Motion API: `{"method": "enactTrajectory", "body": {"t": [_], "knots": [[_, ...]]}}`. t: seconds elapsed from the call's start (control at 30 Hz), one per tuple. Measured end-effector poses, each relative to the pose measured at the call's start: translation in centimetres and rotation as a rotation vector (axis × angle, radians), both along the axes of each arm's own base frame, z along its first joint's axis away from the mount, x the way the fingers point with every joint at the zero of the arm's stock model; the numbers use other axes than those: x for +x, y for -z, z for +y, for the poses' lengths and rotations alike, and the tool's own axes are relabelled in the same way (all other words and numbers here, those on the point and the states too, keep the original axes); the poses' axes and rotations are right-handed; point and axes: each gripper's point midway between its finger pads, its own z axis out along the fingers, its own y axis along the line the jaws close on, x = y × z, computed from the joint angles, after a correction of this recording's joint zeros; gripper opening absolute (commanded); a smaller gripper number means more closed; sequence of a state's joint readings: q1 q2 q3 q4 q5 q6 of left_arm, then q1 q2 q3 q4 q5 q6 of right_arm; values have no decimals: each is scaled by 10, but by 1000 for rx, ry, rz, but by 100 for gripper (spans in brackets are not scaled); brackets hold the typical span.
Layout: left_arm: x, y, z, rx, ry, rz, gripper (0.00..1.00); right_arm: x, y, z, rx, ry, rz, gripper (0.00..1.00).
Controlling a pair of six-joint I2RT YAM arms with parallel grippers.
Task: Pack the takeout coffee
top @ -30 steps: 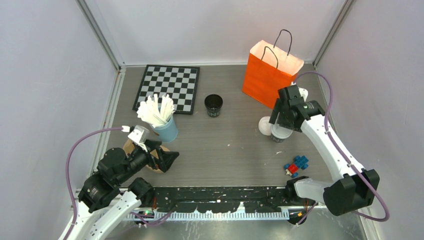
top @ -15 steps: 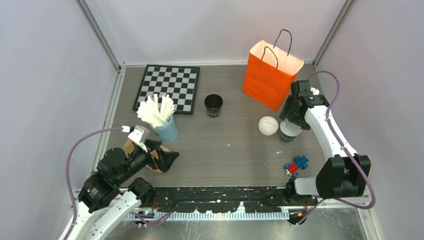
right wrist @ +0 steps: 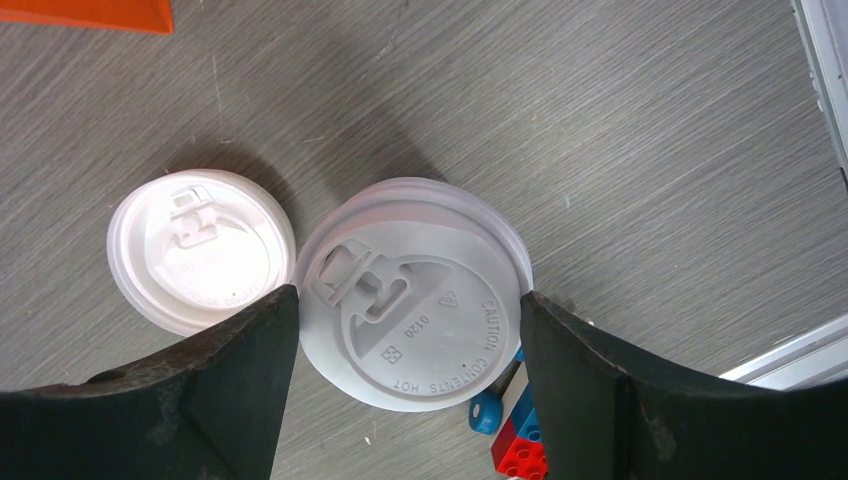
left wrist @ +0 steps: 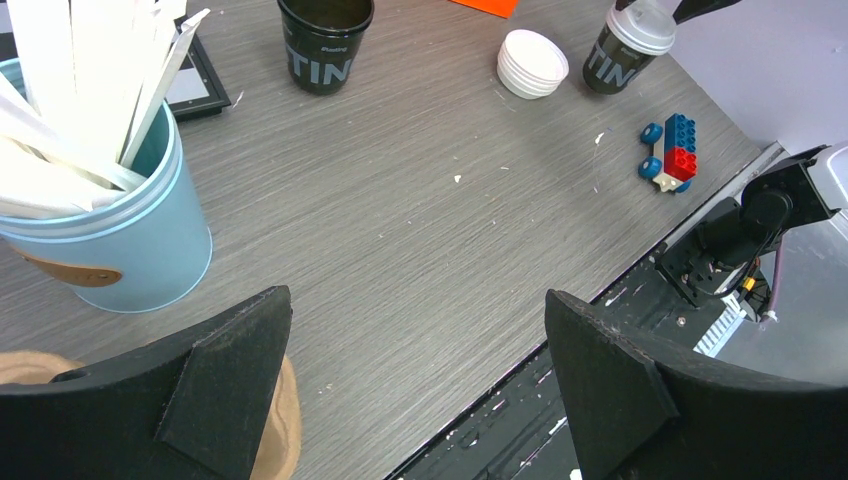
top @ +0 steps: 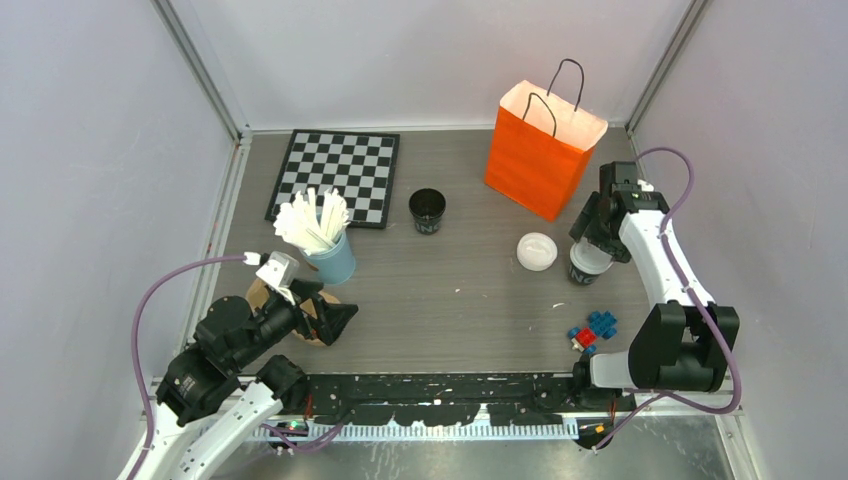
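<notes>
A black takeout coffee cup with a white lid point(top: 583, 268) stands right of centre, and my right gripper point(top: 592, 250) is shut on it from above. In the right wrist view both fingers press the rim of its lid point(right wrist: 410, 295). I cannot tell whether the cup rests on the table. A second black cup point(top: 427, 210), without a lid, stands mid-table by the chessboard. A stack of white lids point(top: 537, 251) lies just left of the held cup. The orange paper bag point(top: 540, 155) stands open behind it. My left gripper point(top: 340, 318) hangs open near the front left, holding nothing.
A light-blue cup of white sticks point(top: 325, 250) stands close behind the left gripper, with a brown disc point(top: 262, 295) beside it. A chessboard point(top: 335, 175) lies at the back left. Small toy bricks point(top: 592, 332) sit in front of the held cup.
My right gripper has carried the lidded cup to the right, away from the stack of lids and nearer the right wall. The left arm has not moved.
</notes>
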State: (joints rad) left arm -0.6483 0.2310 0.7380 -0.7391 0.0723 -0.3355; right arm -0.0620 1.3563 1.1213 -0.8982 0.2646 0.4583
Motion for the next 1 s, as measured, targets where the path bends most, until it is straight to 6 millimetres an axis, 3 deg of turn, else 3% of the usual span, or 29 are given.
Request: {"method": "enactTrajectory", "body": {"t": [0.37,0.73,0.87,1.0], "knots": [[0,0,0,1,0,-1,100,-2,14,2,22,-14,37,92],[0,0,0,2,0,-2,100,-4,14,0,21,-11,42,94],[0,0,0,2,0,-2,100,-9,9,0,18,-10,49,94],[0,0,0,2,0,-2,100,-12,-9,0,17,-10,17,92]]}}
